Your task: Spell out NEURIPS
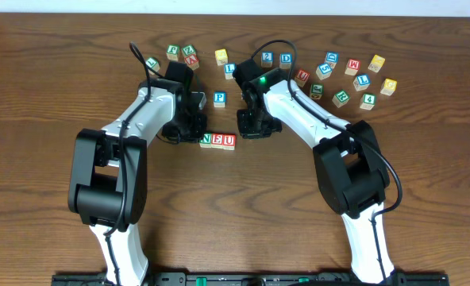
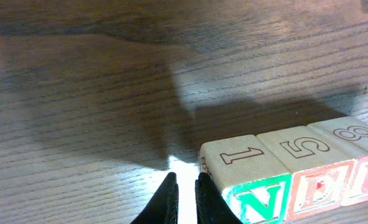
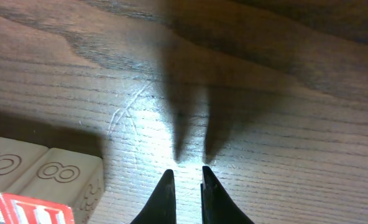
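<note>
The left pincer (image 2: 185, 182) is standing shut with only a thin slit between its black fingers (image 2: 165, 202), gripping nothing, its tips hovering low over the table (image 2: 78, 93). Just right of those tips the N cube (image 2: 249, 180) is sitting, green N on top and an outlined 1 on the side facing away from the arms' bases; whether the nearer finger is touching it I cannot tell. Beyond it, farther to the pincer's right, the E cube (image 2: 308, 168) is showing a red E on top and a 5 on its far side, and the U cube (image 2: 364, 155) is showing an 8 on its far side, all three pressing side by side in one line. The right pincer (image 3: 187, 173) is also standing all but shut, its narrow gap holding nothing, tips over bare wood; down to its left the 8 and part of the 5 are showing again, beside a red-lettered face cut off by the frame. From overhead that row, reading NEU, is lying between the two pincers. Past the gap between them, away from the arms' bases, the P cube (image 1: 220, 98) is sitting alone with a blue P. Farther out, cubes marked L (image 1: 229, 70), 2 (image 1: 267, 58) and D (image 1: 286, 58) and a yellow cube (image 1: 221, 56) are lying scattered.
</note>
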Robot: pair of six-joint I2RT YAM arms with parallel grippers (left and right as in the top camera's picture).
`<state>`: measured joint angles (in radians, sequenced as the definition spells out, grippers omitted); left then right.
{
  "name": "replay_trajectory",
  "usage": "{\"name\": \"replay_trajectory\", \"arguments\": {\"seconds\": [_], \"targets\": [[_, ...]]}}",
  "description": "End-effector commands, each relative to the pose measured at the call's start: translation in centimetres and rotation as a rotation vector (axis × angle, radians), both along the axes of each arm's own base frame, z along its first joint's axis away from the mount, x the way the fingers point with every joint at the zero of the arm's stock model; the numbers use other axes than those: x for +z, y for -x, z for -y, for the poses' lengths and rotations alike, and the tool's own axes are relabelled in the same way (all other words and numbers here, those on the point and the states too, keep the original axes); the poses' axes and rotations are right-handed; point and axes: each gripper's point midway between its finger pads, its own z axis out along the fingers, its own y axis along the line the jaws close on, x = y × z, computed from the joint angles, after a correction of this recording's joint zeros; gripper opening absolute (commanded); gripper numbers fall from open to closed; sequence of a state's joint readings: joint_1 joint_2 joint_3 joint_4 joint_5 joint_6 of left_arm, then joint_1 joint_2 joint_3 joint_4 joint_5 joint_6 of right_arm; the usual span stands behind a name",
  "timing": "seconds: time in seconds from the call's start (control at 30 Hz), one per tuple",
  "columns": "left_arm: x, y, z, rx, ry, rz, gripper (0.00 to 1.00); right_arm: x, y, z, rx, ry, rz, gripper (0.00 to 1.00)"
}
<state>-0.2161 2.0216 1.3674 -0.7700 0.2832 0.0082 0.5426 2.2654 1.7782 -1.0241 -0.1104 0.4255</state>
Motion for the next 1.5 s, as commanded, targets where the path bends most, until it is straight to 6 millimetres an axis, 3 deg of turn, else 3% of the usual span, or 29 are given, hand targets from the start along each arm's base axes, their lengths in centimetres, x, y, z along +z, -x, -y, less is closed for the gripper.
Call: {"name": "replay_trajectory", "arguments": {"seconds": [0.0, 1.47], "targets": [[-0.3, 0.6, 0.4, -0.029, 0.001, -0.017, 0.11, 1.5, 0.1, -0.6, 0.003, -0.024, 0.023, 0.1], [-0.3, 1.8, 1.6, -0.026, 0.004, -0.055, 0.12, 1.5, 0.1, -0.6, 0.002, -0.024, 0.023, 0.1]]}}
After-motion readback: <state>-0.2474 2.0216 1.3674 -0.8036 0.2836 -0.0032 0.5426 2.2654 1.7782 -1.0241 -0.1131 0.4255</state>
